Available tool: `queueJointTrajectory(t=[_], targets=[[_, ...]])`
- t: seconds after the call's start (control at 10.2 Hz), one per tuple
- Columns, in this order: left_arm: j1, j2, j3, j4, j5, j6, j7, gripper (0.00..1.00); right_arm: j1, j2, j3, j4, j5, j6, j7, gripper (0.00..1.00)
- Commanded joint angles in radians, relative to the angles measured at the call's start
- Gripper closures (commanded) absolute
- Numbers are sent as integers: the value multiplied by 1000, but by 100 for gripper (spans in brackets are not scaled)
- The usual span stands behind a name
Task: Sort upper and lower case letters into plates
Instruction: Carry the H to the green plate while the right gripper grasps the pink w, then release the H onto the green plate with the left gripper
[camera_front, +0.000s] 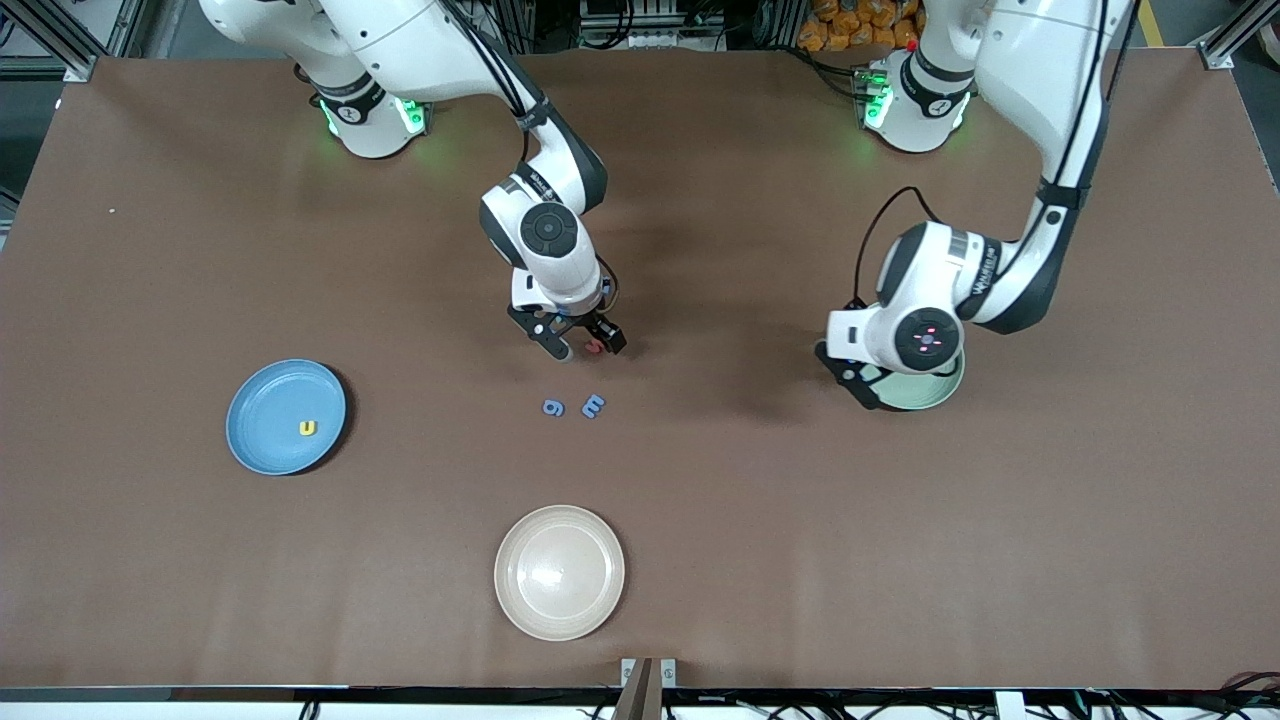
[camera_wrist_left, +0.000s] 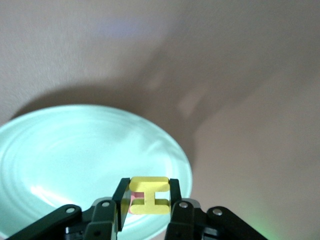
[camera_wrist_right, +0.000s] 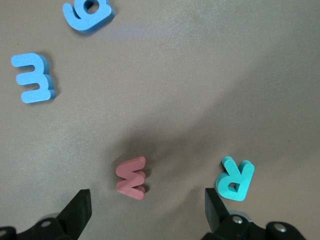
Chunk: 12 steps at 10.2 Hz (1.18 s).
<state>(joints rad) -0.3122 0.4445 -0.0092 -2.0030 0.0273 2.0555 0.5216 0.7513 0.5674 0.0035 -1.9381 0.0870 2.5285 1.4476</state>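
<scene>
My left gripper (camera_wrist_left: 147, 186) is shut on the yellow H (camera_wrist_left: 148, 196) and holds it over the pale mint plate (camera_wrist_left: 75, 160), near its rim. A bit of red shows under the H. In the front view that gripper (camera_front: 860, 383) hangs at the mint plate's (camera_front: 945, 392) edge. My right gripper (camera_wrist_right: 146, 205) stands open low over the red w (camera_wrist_right: 131, 177), with the teal R (camera_wrist_right: 235, 179) beside one finger. The blue g (camera_front: 553, 407) and blue M-shaped letter (camera_front: 593, 405) lie just nearer the front camera. The sky blue plate (camera_front: 270, 400) holds a yellow u (camera_front: 307, 428).
A cream-beige plate (camera_front: 559, 571) sits near the table's front edge, nearer the front camera than the blue letters. Brown tabletop stretches between the three plates.
</scene>
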Motion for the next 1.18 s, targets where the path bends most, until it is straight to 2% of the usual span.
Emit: queueJointTrajectory(t=[0.0, 0.1, 0.2, 0.29, 0.39, 0.49, 0.78, 0.98, 1.08], targets=[[18, -33, -11, -63, 45, 55, 3, 89, 0, 23, -8, 34, 10, -5, 11, 0], [34, -33, -14, -75, 46, 73, 3, 89, -3, 43, -8, 63, 11, -8, 11, 0], [35, -33, -14, -76, 46, 75, 3, 82, -6, 67, -8, 95, 11, -14, 10, 0], [35, -30, -14, -74, 46, 74, 3, 61, -6, 78, -8, 106, 11, -16, 8, 0], [28, -24, -14, -68, 46, 75, 3, 21, -6, 78, -8, 106, 11, -17, 4, 0], [27, -20, -14, -57, 45, 74, -8, 0, -4, 78, -8, 103, 10, -19, 8, 0], [18, -18, -18, -51, 31, 65, -86, 0, -4, 78, -8, 96, 10, -20, 5, 0], [19, -29, -84, -33, 16, 54, -225, 0, 0, 78, -8, 93, 10, -20, 5, 0], [18, -30, -118, -1, 16, 1, -308, 0, 0, 78, -8, 91, 10, -19, 10, 54]])
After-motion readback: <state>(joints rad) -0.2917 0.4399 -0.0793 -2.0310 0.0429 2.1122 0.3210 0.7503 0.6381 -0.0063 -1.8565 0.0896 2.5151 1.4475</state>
